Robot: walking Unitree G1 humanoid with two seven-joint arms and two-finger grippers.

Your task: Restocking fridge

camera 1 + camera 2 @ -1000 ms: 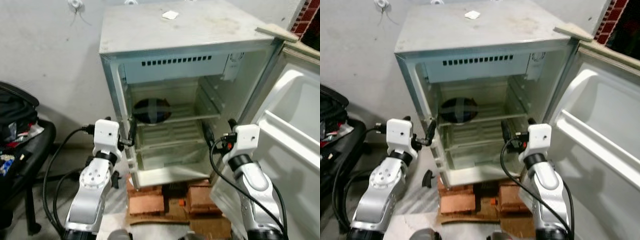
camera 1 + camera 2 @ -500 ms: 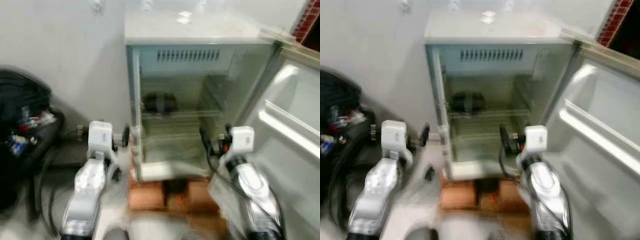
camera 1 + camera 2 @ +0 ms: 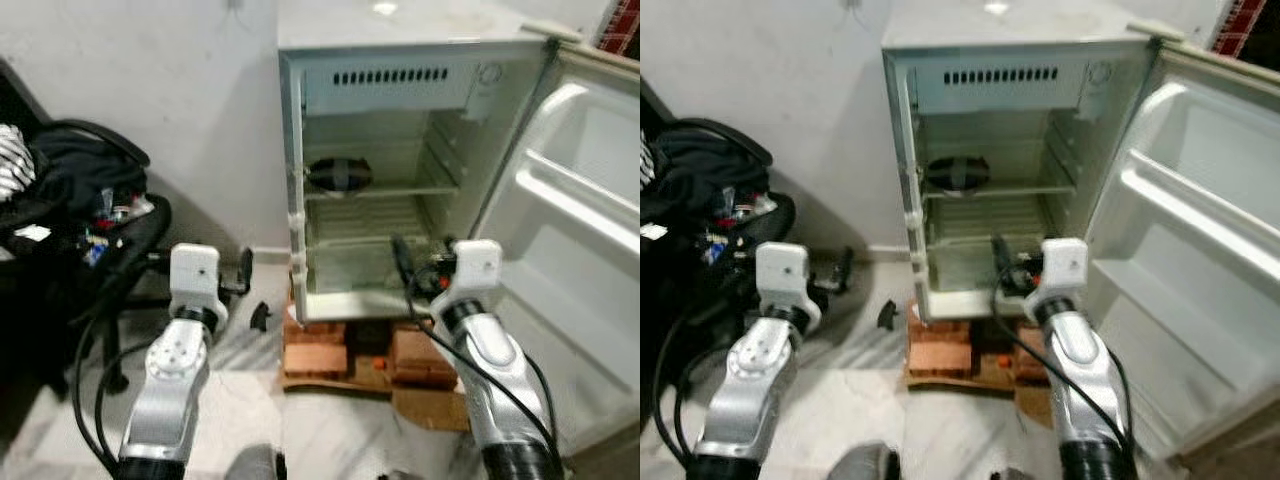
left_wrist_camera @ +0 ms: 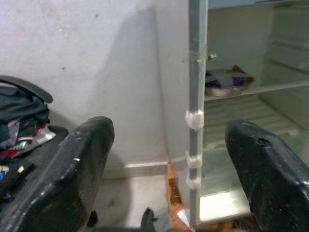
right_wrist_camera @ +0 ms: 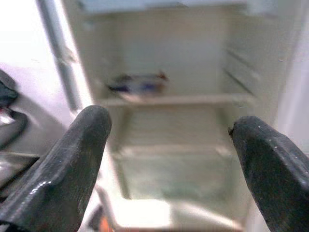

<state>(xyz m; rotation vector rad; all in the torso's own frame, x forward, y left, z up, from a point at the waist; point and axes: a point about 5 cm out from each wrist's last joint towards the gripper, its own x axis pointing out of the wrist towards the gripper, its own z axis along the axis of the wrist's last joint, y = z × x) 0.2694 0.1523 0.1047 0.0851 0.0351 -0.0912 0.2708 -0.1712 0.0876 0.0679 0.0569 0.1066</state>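
open fridge [image 3: 400, 150] on bricks [image 3: 315, 358] (white wall [image 3: 150, 80])

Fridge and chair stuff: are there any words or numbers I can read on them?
None can be read.
fridge: no readable lettering; the round dial near its top corner is too small to read.
packet on the shelf: coloured pattern, no words.
clutter on the chair: too small and blurred to read.

A small white fridge [image 3: 400, 40] stands against a pale wall, raised on reddish bricks [image 3: 315, 355]. Its door [image 3: 585, 240] is swung wide open to the right, showing bare moulded door shelves. Inside, a glass shelf [image 3: 380, 190] holds one dark packet at the front left. The lower compartment looks empty.
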